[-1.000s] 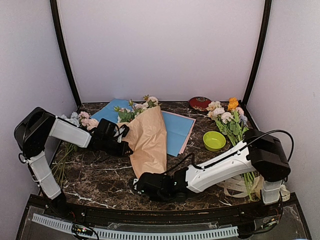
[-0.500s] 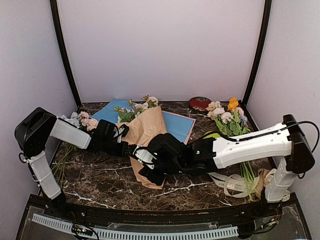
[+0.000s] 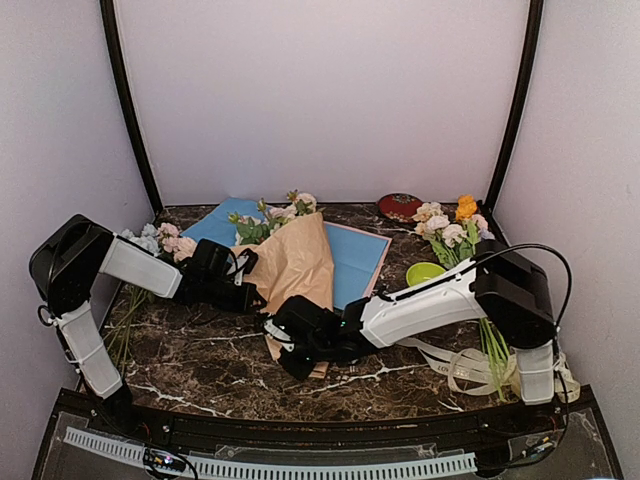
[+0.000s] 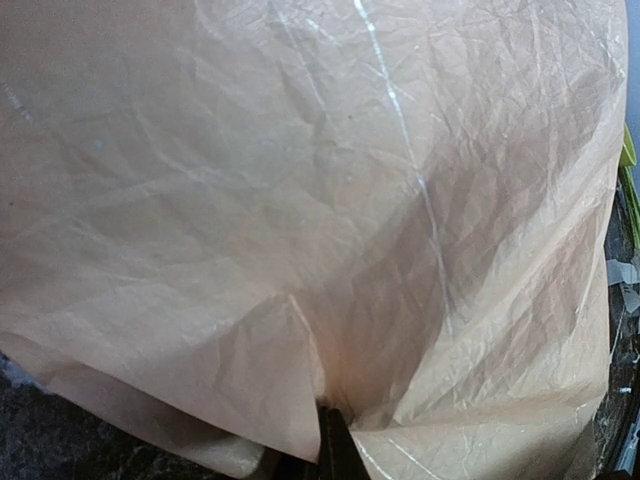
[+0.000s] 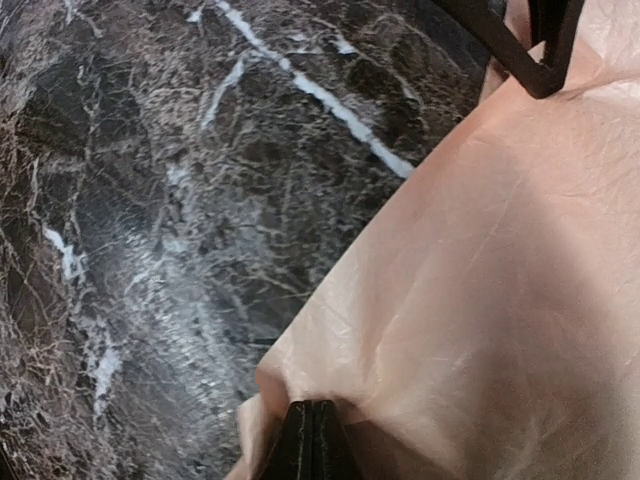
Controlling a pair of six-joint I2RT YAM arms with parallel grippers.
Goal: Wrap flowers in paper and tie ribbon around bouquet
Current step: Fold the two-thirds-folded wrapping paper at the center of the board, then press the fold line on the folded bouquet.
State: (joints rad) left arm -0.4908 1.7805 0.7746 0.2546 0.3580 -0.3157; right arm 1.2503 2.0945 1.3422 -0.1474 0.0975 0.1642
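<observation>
Tan paper (image 3: pixel 300 262) is pinched by both closed jaws.
Between left gripper (image 4: pixel 335 440) and right gripper (image 5: pixel 310 425) it may be torn if tugged.

We look into a pale booth built around a dark marble table.
The table (image 3: pixel 200 365) is brown-black stone with white veins. At 12 o'clock we see a plain lilac-white back wall (image 3: pixel 320 100). Matching side walls (image 3: pixel 50 120) close off 9 and 3 o'clock, and black struts (image 3: pixel 128 110) mark the far corners. The light is soft and even.
</observation>
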